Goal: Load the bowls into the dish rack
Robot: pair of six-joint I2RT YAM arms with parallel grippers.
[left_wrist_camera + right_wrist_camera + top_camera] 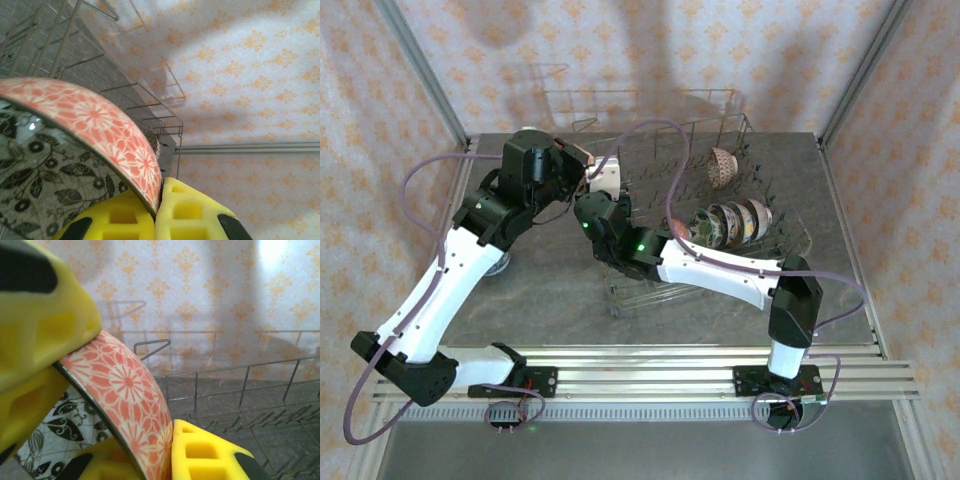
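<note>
Handover grip on one pink bowl: we see both end effectors on its rim. The left end effector is clamped shut on the rim, one pad inside and one on the flowered outer wall. In its own wrist view the right end effector has a finger on each side of the same rim, apparently touching. We read it as closed on the bowl, though how firmly we can't tell.

The bowl is held off the bench, on edge, by the far-left part of the dish rack.

Key relation: the free tines lie below and to the right of the bowl. They sit between it and the row of bowls already standing on edge at the rack's right side. A lone bowl rests further back.

The right arm reaches across the rack, so we judge it the better-placed carrier. The left arm comes in from outside the rack's left wall.

Our judgement is that the next move needs the rim plane kept upright and parallel to the loaded row, so it drops between tines. The left should let go only once the right grip is firm.
</note>
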